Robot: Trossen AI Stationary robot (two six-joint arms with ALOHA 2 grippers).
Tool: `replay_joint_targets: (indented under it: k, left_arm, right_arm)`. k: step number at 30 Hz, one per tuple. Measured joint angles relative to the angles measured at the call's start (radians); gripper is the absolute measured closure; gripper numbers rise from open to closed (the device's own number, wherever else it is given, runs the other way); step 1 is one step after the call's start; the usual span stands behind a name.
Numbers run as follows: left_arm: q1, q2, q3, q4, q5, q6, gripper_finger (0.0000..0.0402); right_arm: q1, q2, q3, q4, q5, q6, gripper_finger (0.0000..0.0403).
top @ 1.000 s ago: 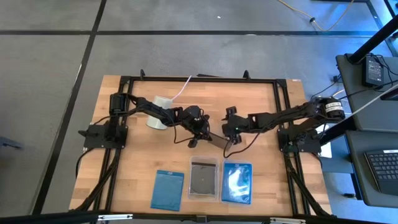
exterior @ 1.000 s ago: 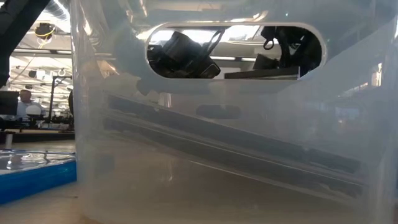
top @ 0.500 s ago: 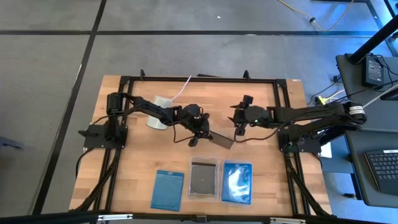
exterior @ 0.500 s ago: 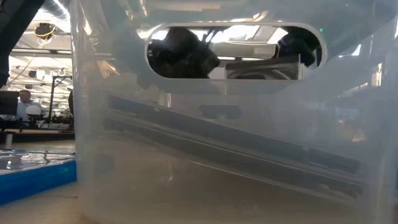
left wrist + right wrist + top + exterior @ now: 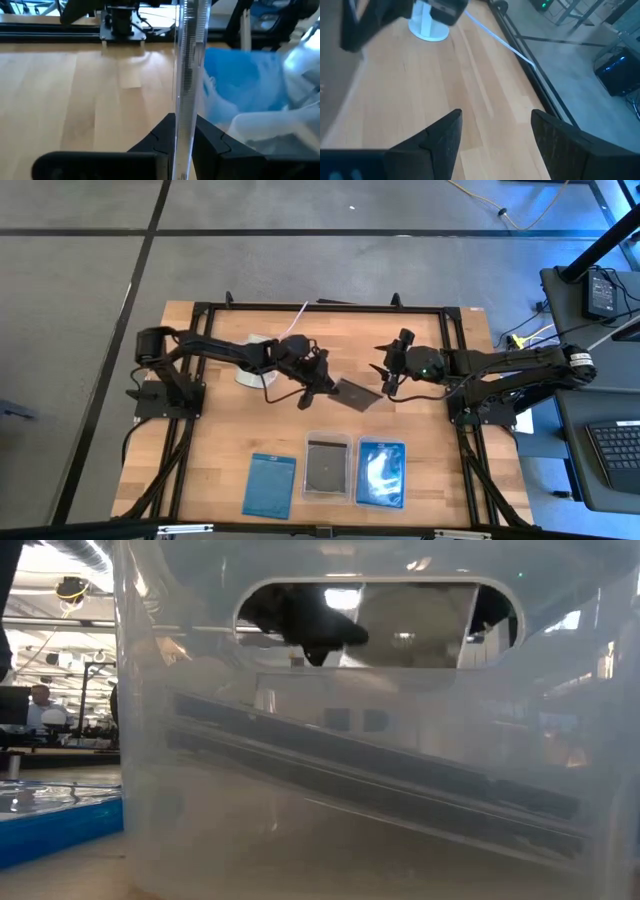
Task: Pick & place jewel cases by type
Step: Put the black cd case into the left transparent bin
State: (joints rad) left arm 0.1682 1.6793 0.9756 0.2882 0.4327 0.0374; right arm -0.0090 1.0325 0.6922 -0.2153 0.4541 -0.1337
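My left gripper [image 5: 318, 387] is over the table's middle, shut on a clear, dark-grey jewel case [image 5: 358, 393] that sticks out toward the right. In the left wrist view the case [image 5: 186, 75] stands edge-on between the fingers. My right gripper [image 5: 383, 372] hangs open just right of that case, apart from it, over bare wood [image 5: 495, 140]. Near the front edge a blue case [image 5: 270, 485] lies flat on the table. Another dark case lies in the middle clear tray [image 5: 327, 442], and blue ones are in the right tray [image 5: 381, 473]. My left gripper pinches the jewel case between its two fingers [image 5: 162, 140] at the case's left edge [image 5: 184, 131], coming from the table's left. The case is lifted clear of the table and juts out past the fingertips toward the right gripper, tilted.
A white cup [image 5: 250, 372] with a cord stands behind the left arm, on the far left part of the table [image 5: 427, 27]. A black frame [image 5: 320, 307] borders the table. In the low view a clear tray wall [image 5: 330, 790] fills the picture, with cases leaning inside.
My right gripper has drawn back from the dark case toward the table's right and far side. The case has stayed with my left gripper, which has carried it a little toward the far edge and up, its free end swinging right.
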Motion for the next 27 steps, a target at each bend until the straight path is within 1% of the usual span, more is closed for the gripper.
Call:
replay_joint_targets:
  k: [3,8,10,13,17,19,21,24,27]
  left_arm:
    - [-0.008,-0.045,0.000,-0.037,0.006,-0.055,0.0362]
    - [-0.040,-0.126,0.000,-0.148,0.016,-0.161,0.0367]
    - [-0.057,-0.159,0.000,-0.188,0.049,-0.240,0.0365]
    - [-0.094,-0.198,0.000,-0.213,0.104,-0.409,0.0358]
    - [-0.183,-0.232,0.000,-0.219,0.113,-0.642,0.0361]
    - [-0.236,-0.234,-0.001,-0.218,0.072,-0.759,0.0366]
    - [-0.290,-0.233,-0.002,-0.235,-0.002,-0.870,0.0367]
    - [-0.372,-0.227,-0.002,-0.267,-0.161,-1.020,0.0364]
    - [-0.458,-0.226,-0.003,-0.329,-0.343,-1.173,0.0356]
  right_arm:
    - [0.000,0.000,0.000,-0.003,0.000,0.000,0.0163]
    - [0.000,0.000,0.000,-0.007,0.000,0.002,0.0163]
    - [0.000,0.000,0.000,-0.008,0.000,0.002,0.0163]
    - [0.000,0.000,0.000,-0.008,0.000,0.002,0.0163]
    - [0.000,0.000,0.000,-0.008,-0.001,0.027,0.0163]
    - [0.000,0.000,0.000,-0.009,-0.002,0.045,0.0163]
    - [0.000,0.000,0.000,-0.011,-0.003,0.056,0.0163]
    - [0.000,0.000,0.000,-0.013,-0.003,0.078,0.0163]
    - [0.000,0.000,0.000,-0.013,-0.012,0.103,0.0163]
